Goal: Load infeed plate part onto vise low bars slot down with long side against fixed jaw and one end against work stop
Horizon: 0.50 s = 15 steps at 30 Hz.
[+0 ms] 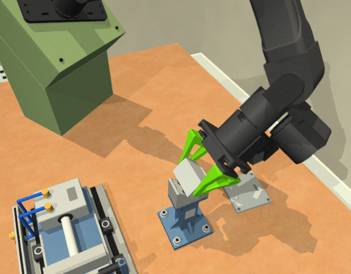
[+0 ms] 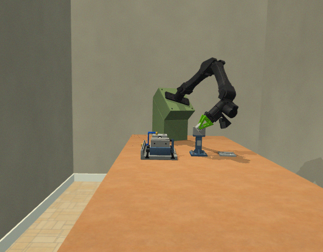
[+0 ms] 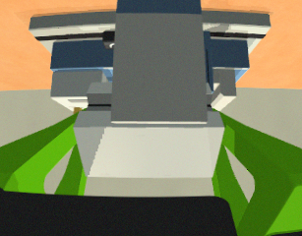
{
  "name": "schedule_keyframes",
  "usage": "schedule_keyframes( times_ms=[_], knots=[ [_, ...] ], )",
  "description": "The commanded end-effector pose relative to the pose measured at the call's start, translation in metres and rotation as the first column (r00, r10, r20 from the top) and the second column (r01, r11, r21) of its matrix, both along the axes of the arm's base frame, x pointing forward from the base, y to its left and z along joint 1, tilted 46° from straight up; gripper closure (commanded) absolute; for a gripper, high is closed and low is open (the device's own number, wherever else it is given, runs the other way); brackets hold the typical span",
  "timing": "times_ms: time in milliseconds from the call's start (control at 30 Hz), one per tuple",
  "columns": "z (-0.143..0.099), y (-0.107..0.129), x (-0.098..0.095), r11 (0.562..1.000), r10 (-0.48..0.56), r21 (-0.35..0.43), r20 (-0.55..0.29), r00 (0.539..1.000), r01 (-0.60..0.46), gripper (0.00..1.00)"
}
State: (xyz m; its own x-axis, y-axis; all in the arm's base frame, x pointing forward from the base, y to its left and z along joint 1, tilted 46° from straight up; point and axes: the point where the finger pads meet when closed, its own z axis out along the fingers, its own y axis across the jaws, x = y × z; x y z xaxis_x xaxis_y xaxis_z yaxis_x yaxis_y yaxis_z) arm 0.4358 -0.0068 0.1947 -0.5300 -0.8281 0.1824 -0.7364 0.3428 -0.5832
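My gripper [image 1: 190, 178] with green fingers is shut on the part [image 1: 188, 174], a pale grey block held tilted. The block sits in or just over the notch of the V-block [image 1: 181, 196], which stands on a blue post and base plate. I cannot tell whether the block rests on it. In the wrist view the part [image 3: 153, 151] lies between my fingers, with the V-block [image 3: 160, 66] right beyond it. Its slot is not visible. The infeed plate [image 1: 248, 193] lies bare just right of the V-block. The vise [image 1: 70, 230] stands open at the lower left.
A tall green pedestal [image 1: 54, 61] carries the arm's base at the back left. The vise has a white cylinder rod [image 1: 69, 234] and blue air lines [image 1: 24, 210]. The table's right edge [image 1: 326, 177] runs close behind the arm.
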Motion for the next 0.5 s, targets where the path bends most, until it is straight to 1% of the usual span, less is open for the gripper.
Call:
schedule_keyframes(
  times_ms=[0, 467],
  knots=[
    [0.0096, 0.0, 0.0012, 1.0, -0.007, -0.018, 0.013, 1.0, 0.007, 1.0],
    [0.0139, 0.0013, 0.0038, 1.0, -0.005, -0.016, 0.028, 1.0, 0.006, 1.0]
  ],
)
